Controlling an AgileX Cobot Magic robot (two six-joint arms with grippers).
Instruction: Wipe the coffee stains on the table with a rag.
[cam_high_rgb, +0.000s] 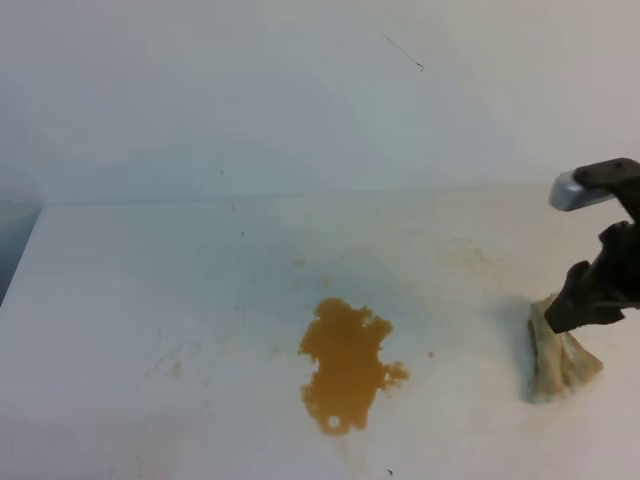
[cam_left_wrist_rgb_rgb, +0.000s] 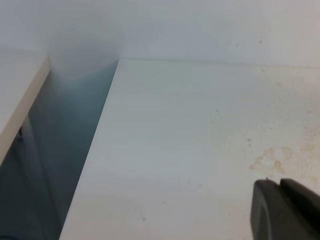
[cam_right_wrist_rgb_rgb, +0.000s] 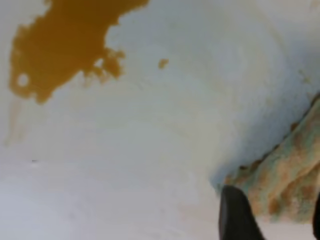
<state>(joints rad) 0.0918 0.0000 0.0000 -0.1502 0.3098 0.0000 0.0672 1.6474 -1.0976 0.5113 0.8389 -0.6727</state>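
- The right gripper (cam_high_rgb: 588, 305) hangs over the rag (cam_high_rgb: 560, 358), its dark fingers (cam_right_wrist_rgb_rgb: 239, 216) spread either side of the cloth in the right wrist view; the jaws stand apart rather than pinched, and I cannot tell whether they press the cloth
- The rag lies wadded on the table (cam_high_rgb: 150, 290) directly beneath those jaws, beige with brownish blotches and ridged folds
- Out from the jaws, well apart from the rag, sits the coffee stain (cam_high_rgb: 346, 362), an orange-brown puddle with a blotchy outline; a tiny amber droplet (cam_right_wrist_rgb_rgb: 163, 63) lies beside it
- The tabletop is white with faint tan smudges, backed by a plain white wall (cam_high_rgb: 250, 90)
- The left gripper (cam_left_wrist_rgb_rgb: 285, 210) shows only as a dark corner over the table near a pale tan smear (cam_left_wrist_rgb_rgb: 272, 160); its jaw state cannot be told
- Past the table's edge is a shadowed blue-grey gap (cam_left_wrist_rgb_rgb: 65, 150)
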